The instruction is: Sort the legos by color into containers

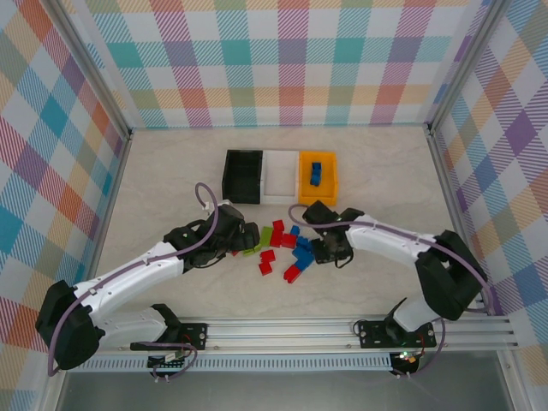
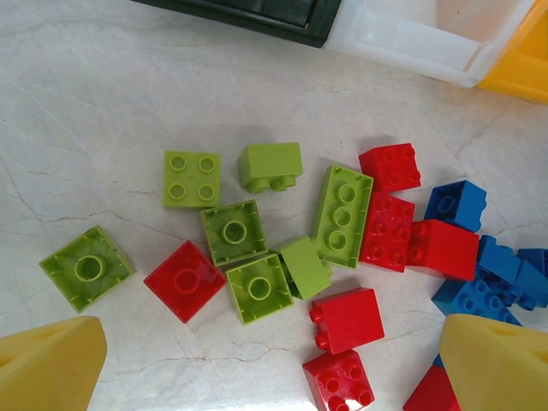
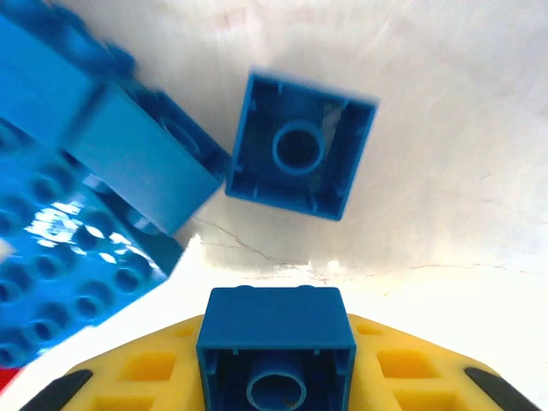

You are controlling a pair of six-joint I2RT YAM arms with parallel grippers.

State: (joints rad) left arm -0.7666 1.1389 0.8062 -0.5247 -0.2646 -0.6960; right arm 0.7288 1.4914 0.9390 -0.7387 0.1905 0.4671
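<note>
Bricks (image 1: 282, 248), small and studded, in lime green, red and blue, lie in a loose pile on the pale marbled table (image 1: 171, 171), just on the near side of the row of bins (image 1: 281, 195), toward the arm bases. In the left wrist view seven green bricks (image 2: 234, 231) and seven red bricks (image 2: 387, 231) can be counted. Some sit studs up, some hollow side up and some tipped on a side. The blue ones (image 2: 455, 204) crowd the pile's right edge, too overlapped for a sure count.

The row has three open bins joined side by side: a black bin (image 1: 243, 197), a white bin (image 1: 281, 195) and an orange-yellow bin (image 1: 329, 190). The last holds a few blue bricks (image 1: 315, 171).

The left gripper (image 2: 270, 342) hangs over the green and red part of the pile, its yellow fingers (image 2: 51, 360) spread wide with nothing between them. The right gripper (image 3: 274, 377), at the blue edge of the pile, is clamped on one blue brick (image 3: 276, 330), hollow side toward the camera. Another blue brick (image 3: 300, 145) lies hollow side up on the table just beyond it.
</note>
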